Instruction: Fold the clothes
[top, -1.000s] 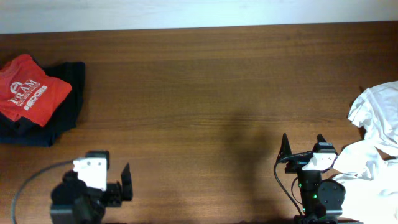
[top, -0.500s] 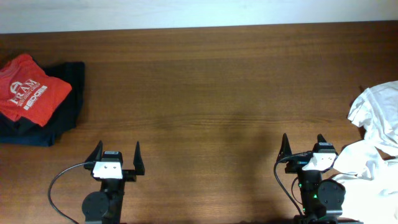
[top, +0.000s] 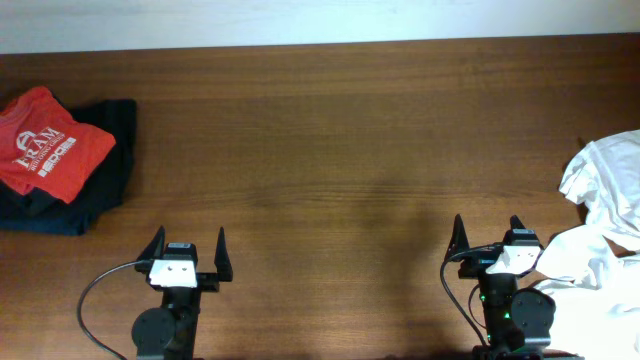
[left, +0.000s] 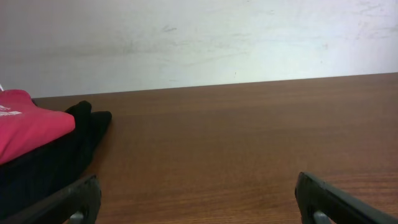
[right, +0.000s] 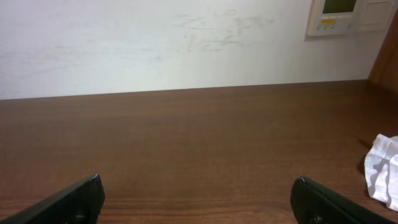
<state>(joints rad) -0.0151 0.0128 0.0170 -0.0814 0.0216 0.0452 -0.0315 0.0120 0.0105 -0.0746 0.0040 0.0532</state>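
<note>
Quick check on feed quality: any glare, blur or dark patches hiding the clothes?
Overhead: even light, sharp, no glare on the table; white shirt bright, folds faint. Left wrist: red T-shirt cropped at the left edge, dark garment nearly featureless black. Right wrist: only a corner of the white shirt shows, at the right edge.

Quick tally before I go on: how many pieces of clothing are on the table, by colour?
Red shirt: 1
Dark navy garment: 1 visible, under the red one
White shirt: 1 crumpled heap
Total: 3
</note>
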